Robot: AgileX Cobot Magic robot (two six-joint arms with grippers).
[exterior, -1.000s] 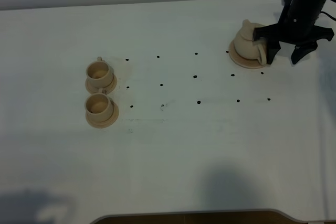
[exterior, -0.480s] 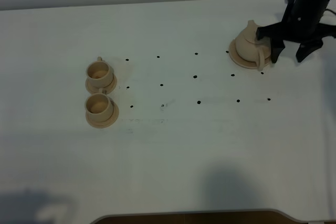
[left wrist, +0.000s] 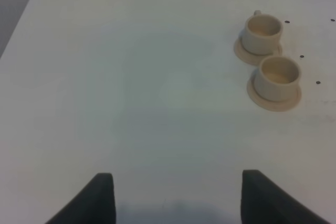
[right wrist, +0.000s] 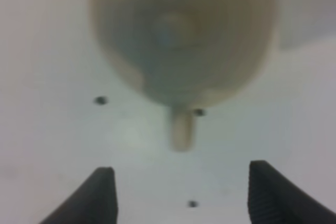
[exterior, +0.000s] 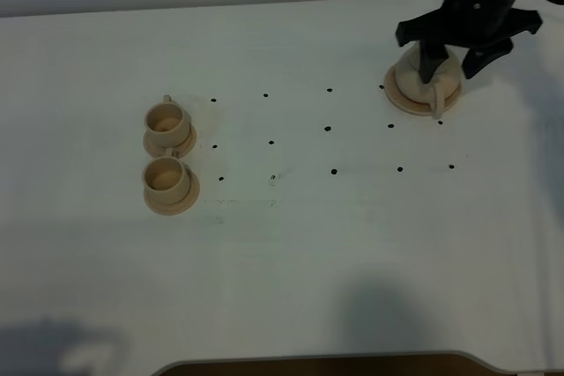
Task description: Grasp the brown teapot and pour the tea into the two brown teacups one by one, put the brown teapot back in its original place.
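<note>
The brown teapot (exterior: 411, 75) sits on its flat round disc (exterior: 407, 105) at the back right of the white table. My right gripper (exterior: 450, 69) hangs open directly over it, one finger on each side, and the arm hides the lid. The right wrist view shows the teapot (right wrist: 181, 35) blurred and close, its loop handle (right wrist: 182, 129) toward the open right gripper (right wrist: 181, 195). The two brown teacups (exterior: 166, 120) (exterior: 165, 177) stand on saucers at the left. They show again, farther cup (left wrist: 263, 29) and nearer cup (left wrist: 277, 74), ahead of my open, empty left gripper (left wrist: 176, 198).
Small black dots (exterior: 328, 129) mark the white table (exterior: 291, 253) between the cups and the teapot. The table's front edge has a dark cut-out (exterior: 326, 365). The back edge runs just behind the teapot.
My right gripper has swung left from beside the teapot's handle side to above the teapot, staying open. The teapot has turned a little on its disc; the cups and left gripper have not moved.
</note>
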